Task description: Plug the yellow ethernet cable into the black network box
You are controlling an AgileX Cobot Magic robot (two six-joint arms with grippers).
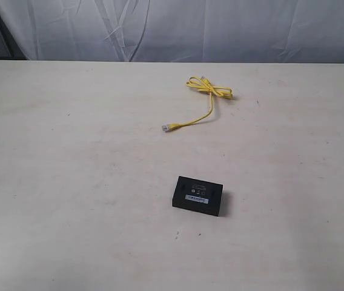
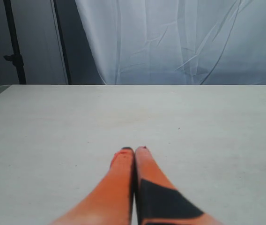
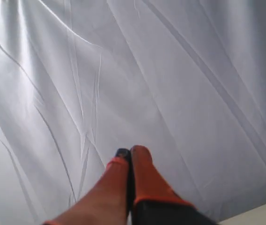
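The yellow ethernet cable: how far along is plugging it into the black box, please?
Nothing looks done: the yellow ethernet cable lies on the table, apart from the black network box. Nothing is in hand: the left gripper and right gripper are shut and empty. Remaining: picking up a plug and inserting it.

Lab-like test setup: wide pale table [image 1: 69, 212], white cloth backdrop [image 1: 220, 30].

Yellow ethernet cable [image 1: 203, 103] (knotted) beyond black network box [image 1: 198, 195].
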